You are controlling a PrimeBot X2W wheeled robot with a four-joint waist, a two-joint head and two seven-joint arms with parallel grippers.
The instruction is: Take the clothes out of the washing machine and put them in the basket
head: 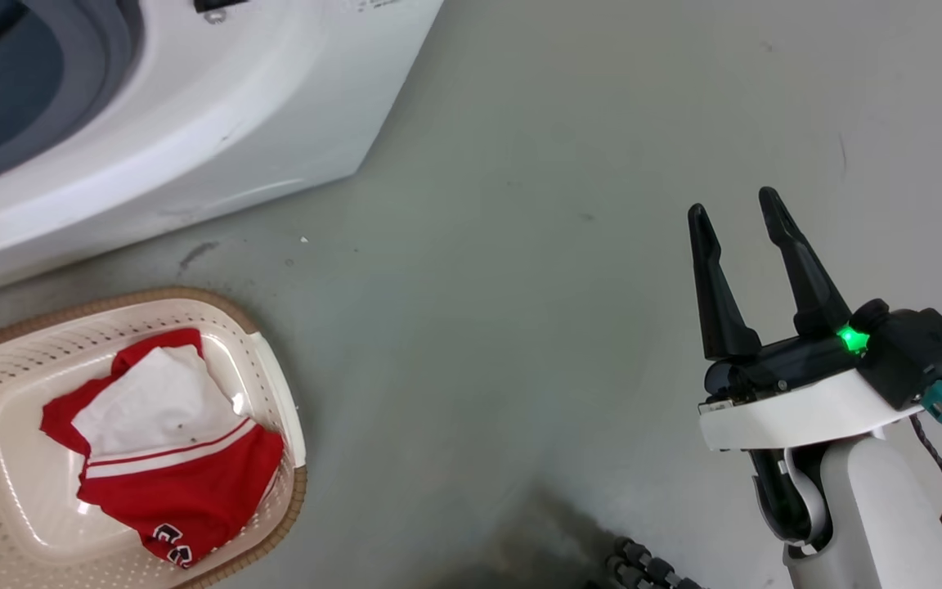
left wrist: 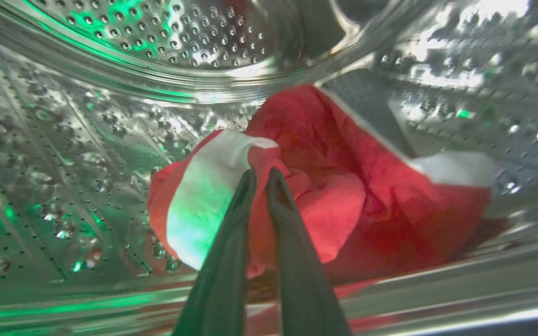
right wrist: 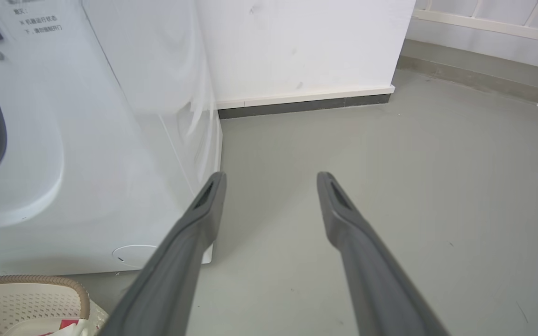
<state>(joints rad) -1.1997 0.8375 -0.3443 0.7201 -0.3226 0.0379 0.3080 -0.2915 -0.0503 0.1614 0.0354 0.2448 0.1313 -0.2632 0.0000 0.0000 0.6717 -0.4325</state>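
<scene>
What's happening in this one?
The left gripper is inside the drum, fingers closed on a red and white garment there. Another red garment lies in the basket beside the washing machine. The right gripper hangs open over the floor, holding nothing.

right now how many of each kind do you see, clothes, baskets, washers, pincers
garments: 2 (basket garment, drum garment)
basket: 1
washing machine: 1
pincers: 2 (left pincer shut on drum garment, right pincer open)
total: 6
</scene>
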